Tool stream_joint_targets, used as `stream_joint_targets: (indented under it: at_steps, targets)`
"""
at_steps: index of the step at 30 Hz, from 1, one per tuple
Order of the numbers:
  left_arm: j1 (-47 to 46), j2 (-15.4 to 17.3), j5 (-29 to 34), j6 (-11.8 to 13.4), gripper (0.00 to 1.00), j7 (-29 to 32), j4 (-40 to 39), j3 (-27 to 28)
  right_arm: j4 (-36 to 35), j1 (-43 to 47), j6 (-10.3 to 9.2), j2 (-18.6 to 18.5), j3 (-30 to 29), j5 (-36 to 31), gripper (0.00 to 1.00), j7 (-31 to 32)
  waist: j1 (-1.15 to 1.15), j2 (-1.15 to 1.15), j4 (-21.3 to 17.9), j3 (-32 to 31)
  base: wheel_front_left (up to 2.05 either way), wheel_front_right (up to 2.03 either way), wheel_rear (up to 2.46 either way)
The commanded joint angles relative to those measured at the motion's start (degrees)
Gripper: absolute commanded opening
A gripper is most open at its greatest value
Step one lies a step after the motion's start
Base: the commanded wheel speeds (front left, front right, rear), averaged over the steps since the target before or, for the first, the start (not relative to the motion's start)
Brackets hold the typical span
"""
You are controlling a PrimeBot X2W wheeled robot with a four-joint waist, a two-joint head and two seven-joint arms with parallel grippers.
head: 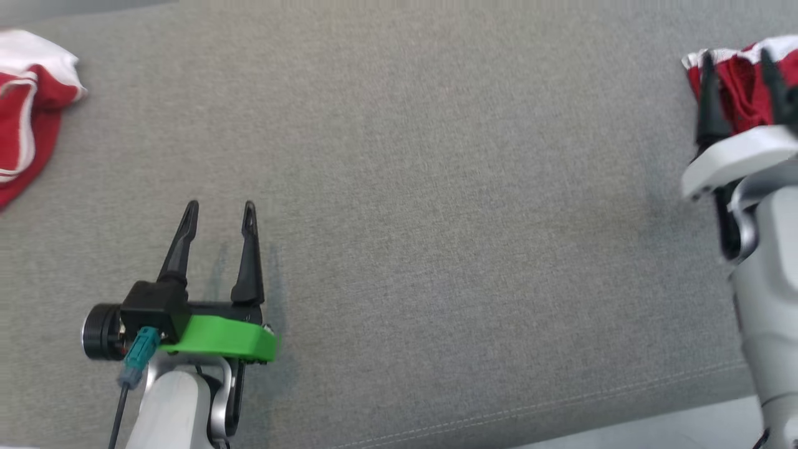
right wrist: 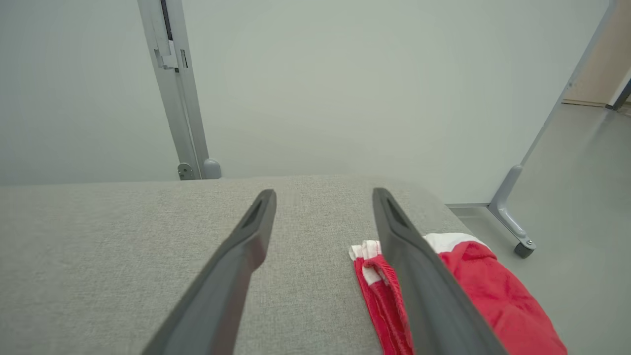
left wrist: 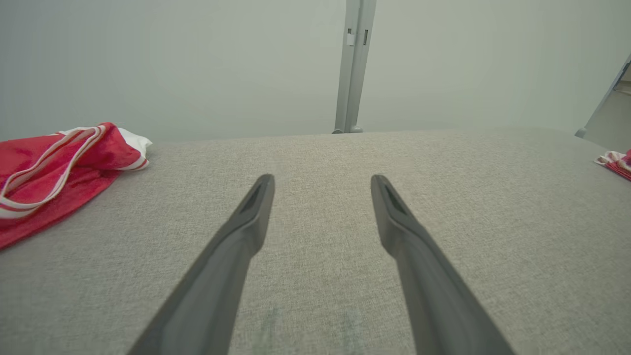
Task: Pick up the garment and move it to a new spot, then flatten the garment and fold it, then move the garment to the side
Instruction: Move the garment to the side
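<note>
Garment (right wrist: 493,286) lies under right hand (right wrist: 324,192) — it and left hand (head: 221,206) gape empty.

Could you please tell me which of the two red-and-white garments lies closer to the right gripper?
The garment at the grey surface's right end, right beside the open right gripper; the other garment lies far off at the left edge.

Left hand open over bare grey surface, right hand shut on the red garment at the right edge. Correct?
No: the right hand is open, poised over the red garment, which lies loose on the grey surface, per the right wrist view. The left hand is open over bare surface, as stated.
</note>
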Motion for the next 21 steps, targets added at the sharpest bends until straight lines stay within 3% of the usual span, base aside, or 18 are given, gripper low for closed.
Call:
stream_joint_targets:
  at_steps: [1,10,21]
  targets:
    - [1.27,-0.29,-0.74,0.52,1.0,-0.35,0.9,0.56,-1.3,2.74,-0.08,1.07,0.6,-0.33,1.0,-0.18,0.0,0.58,3.25,-5.71,0.0,0.0,0.0]
    - [6.14,-0.93,-2.4,1.18,1.0,-0.42,4.61,4.31,-12.01,15.99,-0.08,9.39,2.27,-0.42,1.0,-0.19,0.0,0.58,5.6,-12.93,0.0,0.0,0.0]
    - [10.83,-1.88,-1.76,0.42,1.0,-0.43,5.2,6.22,-22.97,31.78,-0.08,11.71,3.27,1.66,1.0,-0.01,0.0,0.58,6.25,-17.01,0.0,0.0,0.0]
